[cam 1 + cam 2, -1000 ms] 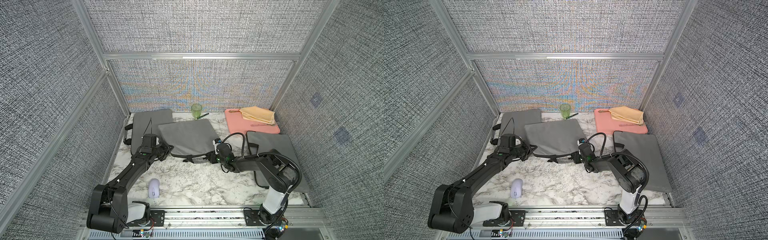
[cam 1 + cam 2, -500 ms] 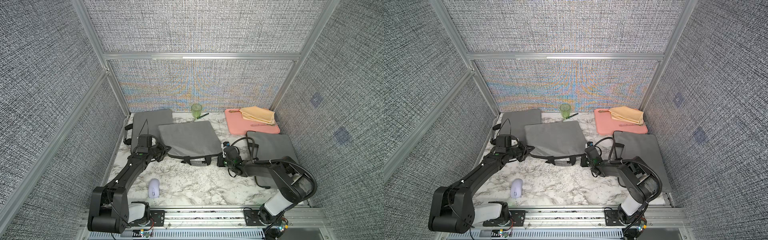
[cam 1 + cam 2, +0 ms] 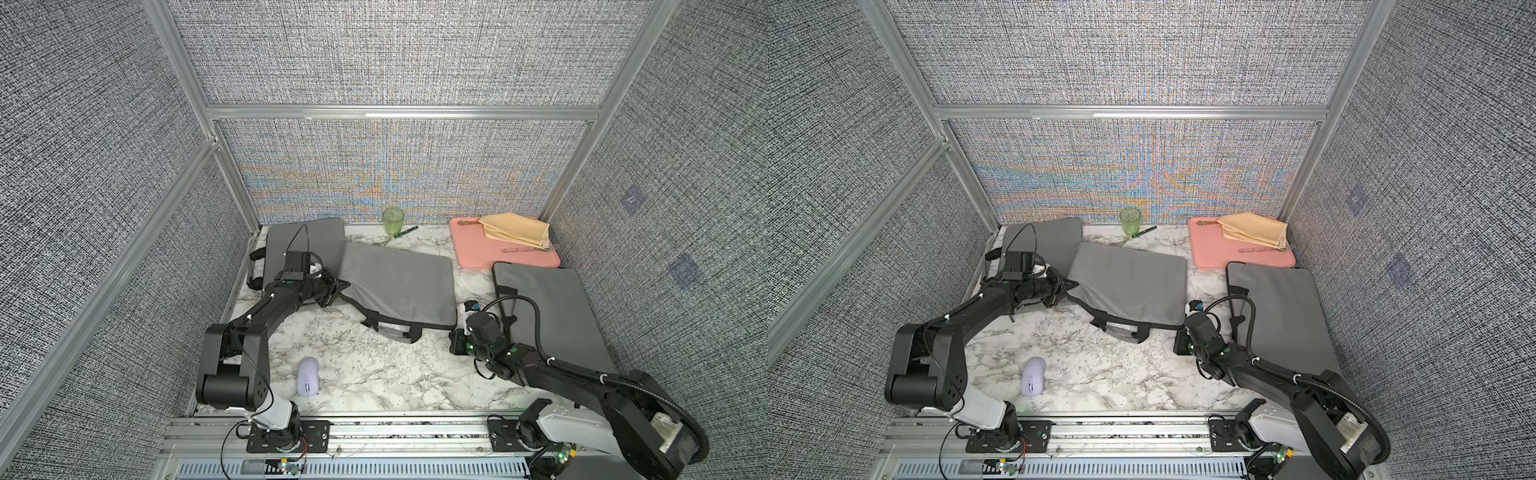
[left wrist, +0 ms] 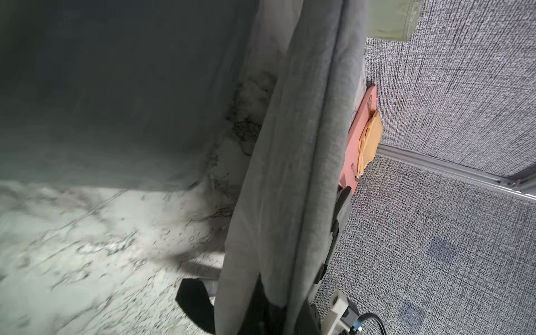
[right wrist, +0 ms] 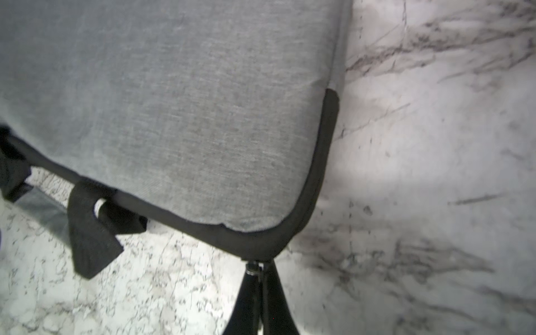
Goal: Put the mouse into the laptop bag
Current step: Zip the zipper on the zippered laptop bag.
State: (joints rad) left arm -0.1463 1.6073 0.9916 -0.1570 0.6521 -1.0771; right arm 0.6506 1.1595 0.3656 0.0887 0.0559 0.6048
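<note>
My left pincer point(image 3: 337, 286) is clamped on the laptop bag point(image 3: 399, 286) at its 9 o'clock corner. My right pincer point(image 5: 261, 278) pinches the zipper pull point(image 5: 253, 268). The mouse point(image 3: 308, 376) lies on the worktop point(image 3: 374, 374) at 7 o'clock, well apart.

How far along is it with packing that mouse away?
Done: nothing packed yet. In hand: the left gripper pinches a corner of the laptop bag while the right gripper is shut on its zipper pull. Remaining: the mouse lies untouched; it must be picked up and slipped inside.
</note>
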